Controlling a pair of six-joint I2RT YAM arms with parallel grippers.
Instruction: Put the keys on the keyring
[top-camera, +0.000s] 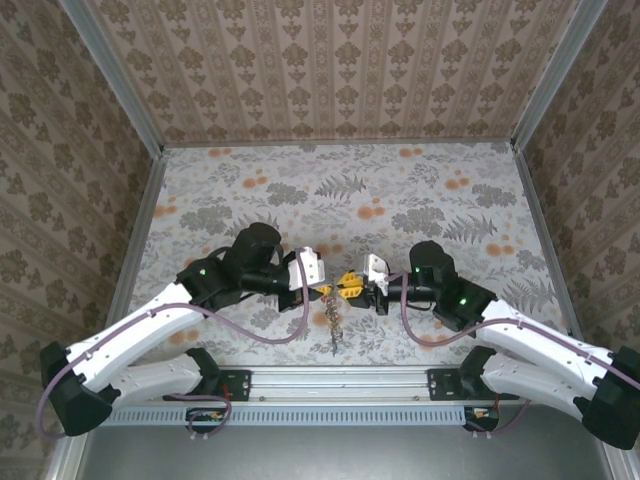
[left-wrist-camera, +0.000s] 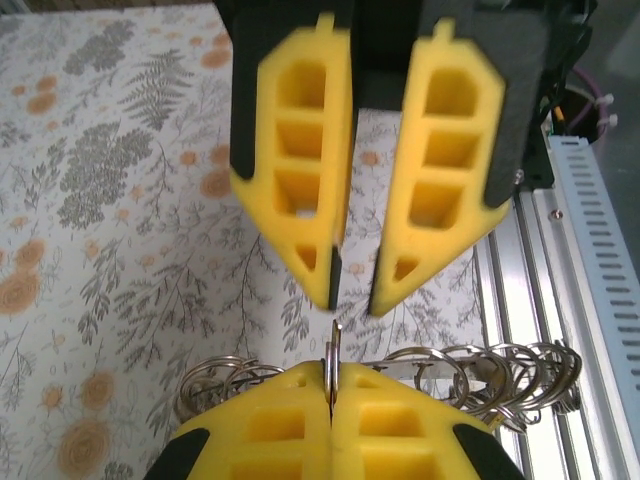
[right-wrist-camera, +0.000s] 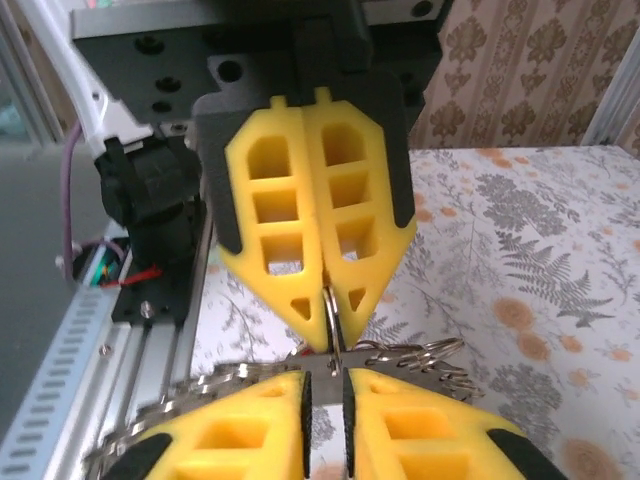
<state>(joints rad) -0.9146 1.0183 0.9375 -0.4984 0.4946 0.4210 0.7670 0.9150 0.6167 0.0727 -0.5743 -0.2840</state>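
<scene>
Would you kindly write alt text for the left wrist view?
The left gripper, at the bottom, pinches a thin metal loop of the keyring over a floral table. The right gripper faces it from above, fingers slightly apart.

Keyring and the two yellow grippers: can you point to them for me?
keyring (left-wrist-camera: 530, 380), left wrist view, on the silvery loops.
left gripper (left-wrist-camera: 332, 378), left wrist view, between its closed fingertips.
right gripper (left-wrist-camera: 355, 295), left wrist view, between its parted fingertips.
</scene>
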